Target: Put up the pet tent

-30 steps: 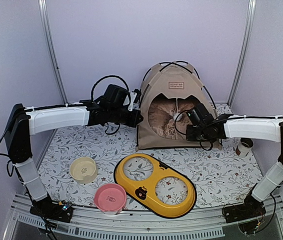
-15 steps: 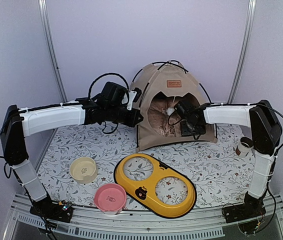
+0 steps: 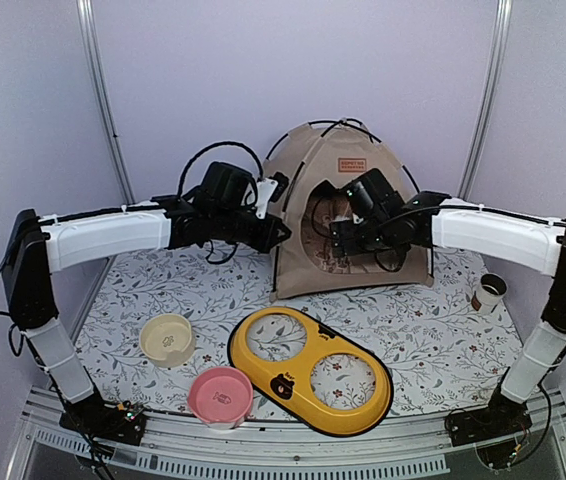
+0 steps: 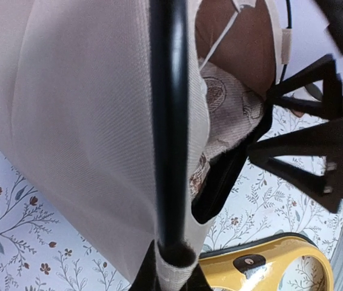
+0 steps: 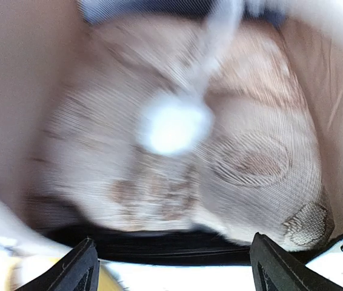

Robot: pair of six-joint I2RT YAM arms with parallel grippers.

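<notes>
The beige pet tent (image 3: 358,180) stands upright at the back of the floral mat, its arched doorway facing me. My left gripper (image 3: 277,233) is at the tent's left front edge. In the left wrist view that gripper (image 4: 173,276) is shut on the fabric sleeve holding a black pole (image 4: 170,121). My right gripper (image 3: 337,236) hangs open in the doorway. The right wrist view is blurred: the right gripper (image 5: 177,267) has wide-apart fingers with nothing between them, facing the white pom-pom (image 5: 174,124) and the floral pillow (image 5: 250,163) inside the tent.
A yellow double-bowl stand (image 3: 308,370) lies in front of the tent. A cream bowl (image 3: 167,338) and a pink bowl (image 3: 220,394) sit front left. A small brown cup (image 3: 489,292) stands at the right edge of the floral mat (image 3: 433,340).
My right gripper has opened and moved left and up from the tent's right front into the doorway. The left arm keeps its hold and has risen slightly.
</notes>
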